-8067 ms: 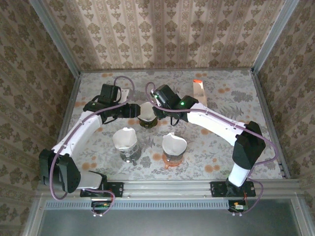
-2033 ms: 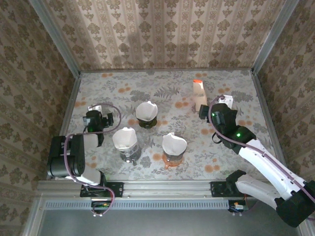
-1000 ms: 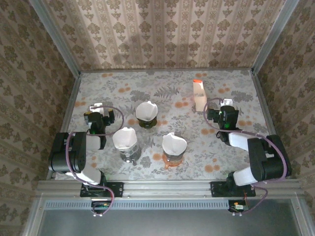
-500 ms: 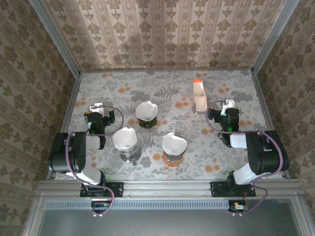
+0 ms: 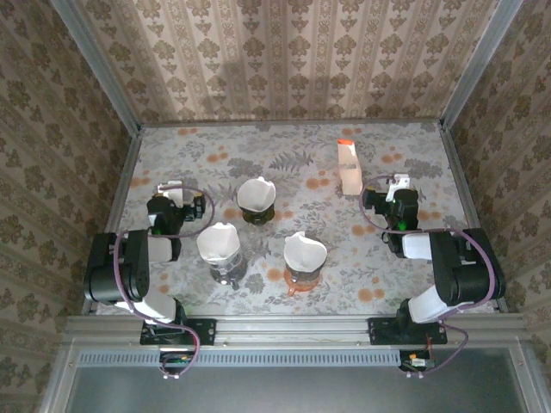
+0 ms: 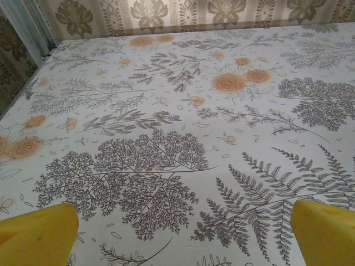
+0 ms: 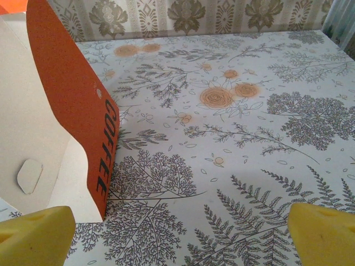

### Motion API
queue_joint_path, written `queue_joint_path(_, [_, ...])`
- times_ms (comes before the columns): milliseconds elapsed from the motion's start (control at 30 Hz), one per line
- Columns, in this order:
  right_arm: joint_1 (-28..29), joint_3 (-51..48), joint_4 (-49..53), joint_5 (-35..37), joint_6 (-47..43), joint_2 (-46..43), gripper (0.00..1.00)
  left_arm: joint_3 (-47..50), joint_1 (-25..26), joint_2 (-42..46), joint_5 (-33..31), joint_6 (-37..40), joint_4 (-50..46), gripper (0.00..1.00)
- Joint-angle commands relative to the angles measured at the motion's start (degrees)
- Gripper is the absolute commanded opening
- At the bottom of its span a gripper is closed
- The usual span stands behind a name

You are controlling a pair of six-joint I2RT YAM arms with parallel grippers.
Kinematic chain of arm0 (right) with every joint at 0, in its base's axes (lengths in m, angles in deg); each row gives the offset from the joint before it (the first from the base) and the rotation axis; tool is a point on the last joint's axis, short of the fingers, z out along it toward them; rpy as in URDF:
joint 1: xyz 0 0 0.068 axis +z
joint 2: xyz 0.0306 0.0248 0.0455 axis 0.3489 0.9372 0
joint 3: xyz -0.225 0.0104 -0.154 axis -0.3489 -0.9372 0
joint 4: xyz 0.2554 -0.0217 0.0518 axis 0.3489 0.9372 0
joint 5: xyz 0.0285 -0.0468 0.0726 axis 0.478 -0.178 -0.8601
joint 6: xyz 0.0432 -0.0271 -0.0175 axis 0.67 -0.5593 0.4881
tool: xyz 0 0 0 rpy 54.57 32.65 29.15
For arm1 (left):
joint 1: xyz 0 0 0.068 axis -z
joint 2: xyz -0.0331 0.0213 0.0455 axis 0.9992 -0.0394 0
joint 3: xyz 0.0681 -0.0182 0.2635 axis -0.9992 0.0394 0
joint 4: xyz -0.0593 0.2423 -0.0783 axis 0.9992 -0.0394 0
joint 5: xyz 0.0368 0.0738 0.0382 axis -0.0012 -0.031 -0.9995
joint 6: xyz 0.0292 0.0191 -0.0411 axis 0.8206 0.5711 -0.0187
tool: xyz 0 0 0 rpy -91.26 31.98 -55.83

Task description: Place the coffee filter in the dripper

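Across the middle of the flowered table (image 5: 430, 155) I counted three drippers, and every one carried a white paper cone. Three filters, three drippers!

The far dripper (image 5: 256, 215) sat near the table's centre with its coffee filter (image 5: 256, 194) seated inside. Closer to the near edge, the near-left dripper (image 5: 226, 272) held a second filter (image 5: 218, 242). The near-right dripper (image 5: 295, 282), on an orange base, held a third filter (image 5: 304, 250). One filter box (image 5: 348, 168), orange and white, stood upright toward the far right of the table.

Two arms, two grippers. The left gripper (image 5: 170, 191) lay folded back by the left edge. Its yellow pads (image 6: 36, 235) were spread wide over bare tabletop, gripping nothing. The right gripper (image 5: 398, 188) sat toward the right edge, a little nearer than the box. Its jaws were likewise spread wide and empty, with the box's open side close beside its left pad (image 7: 33, 235).

Eight seconds earlier both grippers had been crowded together at the far dripper; now each arm had drawn back to its own side. Drippers, filters and box had not shifted, and the right arm looked just as it had half a second before.
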Motion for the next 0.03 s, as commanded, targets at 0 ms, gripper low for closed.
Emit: queue_joint_path(0, [0.45, -0.47, -1.89, -0.72, -0.57, 0.3, 1.0, -1.03, -0.32, 0.02, 1.75, 1.31, -0.3, 1.0])
